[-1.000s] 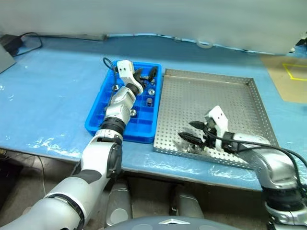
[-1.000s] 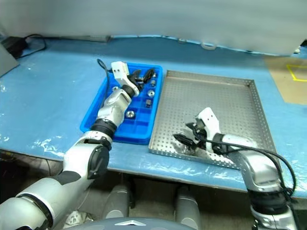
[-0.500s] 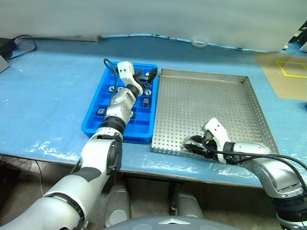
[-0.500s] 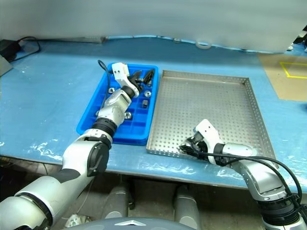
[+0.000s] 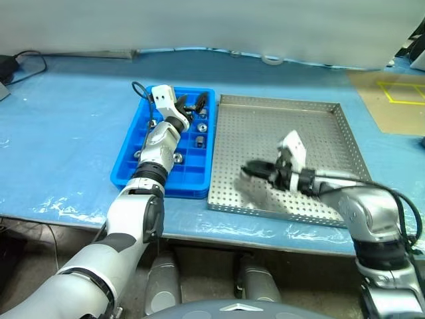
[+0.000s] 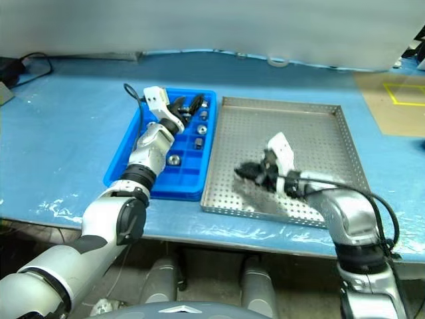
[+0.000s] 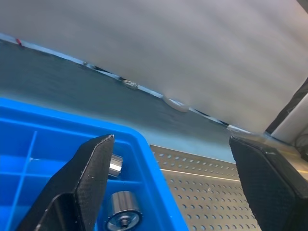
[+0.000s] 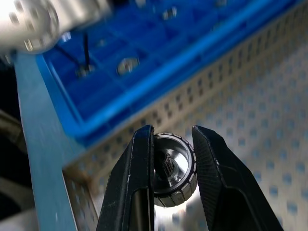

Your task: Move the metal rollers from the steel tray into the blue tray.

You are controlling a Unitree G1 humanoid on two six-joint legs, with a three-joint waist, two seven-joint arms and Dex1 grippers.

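Right gripper [image 8: 171, 144] clenched on one shiny silver metal roller [image 8: 173, 168], raised above the near part of the grey perforated steel tray [image 5: 319, 133]. Left gripper [image 5: 189, 105], fingers spread, hovers over the far right corner of the blue compartmented plastic tray [image 5: 129, 166], which holds several rollers.

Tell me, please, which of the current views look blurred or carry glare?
Left eye view: right gripper smeared by motion blur. Right wrist view: the gripped metal roller sharp, the blue tray behind soft, glare below the roller. Left wrist view: left gripper's fingers sharp.
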